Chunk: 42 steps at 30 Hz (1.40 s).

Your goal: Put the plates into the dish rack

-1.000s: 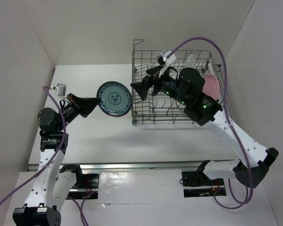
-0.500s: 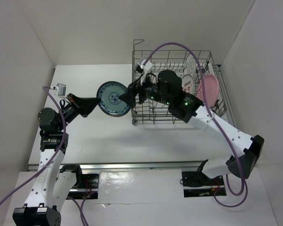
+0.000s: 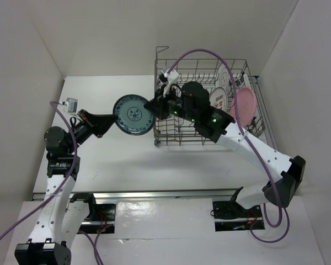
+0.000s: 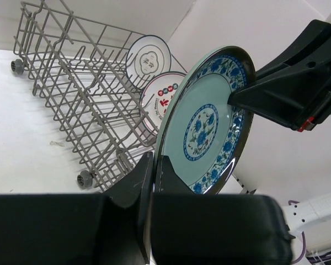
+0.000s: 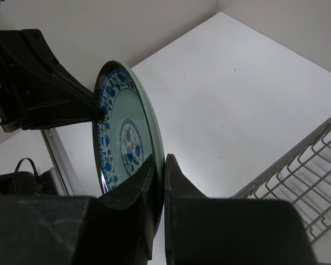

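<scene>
A teal-green plate with a blue pattern (image 3: pixel 133 115) hangs on edge above the table, left of the dish rack (image 3: pixel 171 135). My left gripper (image 3: pixel 112 121) is shut on its left rim, and my right gripper (image 3: pixel 153 107) is shut on its right rim. The left wrist view has this plate (image 4: pixel 207 121) between my fingers (image 4: pixel 154 165), with the right gripper's finger (image 4: pixel 254 96) on its far edge. The right wrist view has the plate (image 5: pixel 127 130) in my right gripper (image 5: pixel 161 165). Three plates stand in the rack: pink (image 3: pixel 246 105), red-patterned (image 3: pixel 219 98) and dark-rimmed (image 3: pixel 225 77).
The grey wire rack (image 4: pixel 71 94) fills the table's right side, its raised handle (image 3: pixel 161 48) at the back left. White walls close in the table on left, back and right. A purple cable (image 3: pixel 220 51) arcs over the rack from my right arm.
My right arm swung left from over the rack to the teal plate and its jaws closed on the plate's right rim. The left arm has held still with the plate.
</scene>
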{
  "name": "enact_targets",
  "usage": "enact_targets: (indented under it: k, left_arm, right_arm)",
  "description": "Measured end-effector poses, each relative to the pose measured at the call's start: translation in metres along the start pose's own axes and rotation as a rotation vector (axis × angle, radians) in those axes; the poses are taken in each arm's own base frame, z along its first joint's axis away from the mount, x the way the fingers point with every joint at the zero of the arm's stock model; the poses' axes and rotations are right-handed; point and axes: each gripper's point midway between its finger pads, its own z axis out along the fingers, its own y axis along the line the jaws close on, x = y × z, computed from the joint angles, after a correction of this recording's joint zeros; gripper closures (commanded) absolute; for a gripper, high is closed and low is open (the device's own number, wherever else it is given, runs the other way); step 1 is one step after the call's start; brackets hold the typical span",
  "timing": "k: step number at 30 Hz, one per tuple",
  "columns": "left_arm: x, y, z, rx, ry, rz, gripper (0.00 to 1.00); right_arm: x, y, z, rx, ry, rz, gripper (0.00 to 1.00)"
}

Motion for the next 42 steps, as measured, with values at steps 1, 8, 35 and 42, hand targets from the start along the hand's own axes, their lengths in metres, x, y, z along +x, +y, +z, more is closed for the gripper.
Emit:
enact_targets:
  k: [1, 8, 35, 42]
  left_arm:
    - [0.0, 0.0, 0.0, -0.001, -0.001, 0.0, 0.92]
    - [-0.002, 0.001, 0.0, -0.008, -0.011, -0.014, 0.18]
    - [0.013, 0.041, -0.004, -0.213, 0.006, -0.11, 0.0]
    - [0.012, 0.056, -0.005, -0.268, 0.011, -0.136, 0.0]
  right_arm:
    - [0.0, 0.0, 0.0, 0.002, 0.0, 0.005, 1.0]
    - [0.002, -0.004, 0.0, 0.059, 0.004, 0.041, 1.0]
    - [-0.109, -0.246, -0.088, 1.116, -0.149, -0.148, 1.0]
    - [-0.038, -0.335, -0.042, 1.315, 0.094, -0.22, 1.0]
